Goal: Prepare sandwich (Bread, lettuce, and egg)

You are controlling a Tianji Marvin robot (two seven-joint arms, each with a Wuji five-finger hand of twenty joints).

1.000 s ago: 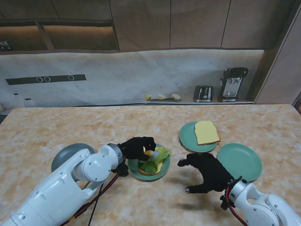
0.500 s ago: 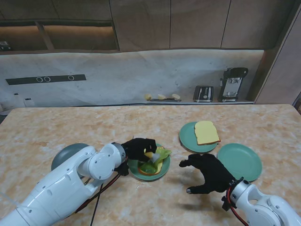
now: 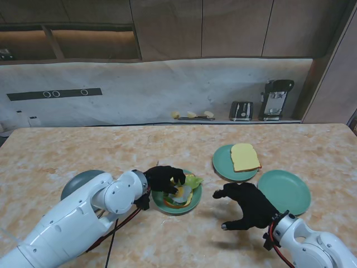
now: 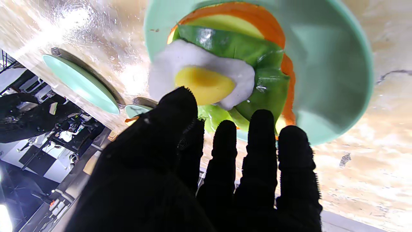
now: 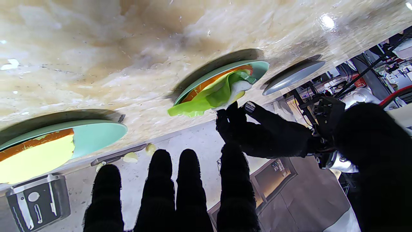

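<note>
On the green plate (image 3: 192,205) nearest me lie a bread slice (image 4: 270,22), a lettuce leaf (image 4: 244,48) and, on top, a fried egg (image 4: 206,80). My left hand (image 3: 165,178) is low over the plate's left side, with thumb and forefinger opening at the egg's near edge while the egg rests on the lettuce. My right hand (image 3: 248,205) hovers open to the right of that plate, fingers spread, holding nothing. A second bread slice (image 3: 245,157) lies on a green plate (image 3: 223,162) farther from me.
An empty green plate (image 3: 284,191) sits at the right, beside my right hand. A grey plate (image 3: 78,184) is partly hidden behind my left forearm. A toaster (image 3: 241,110) and a coffee machine (image 3: 276,99) stand at the back wall.
My left hand has come down onto the plate, and the egg it carried now lies flat on the lettuce. The right hand has barely moved.
</note>
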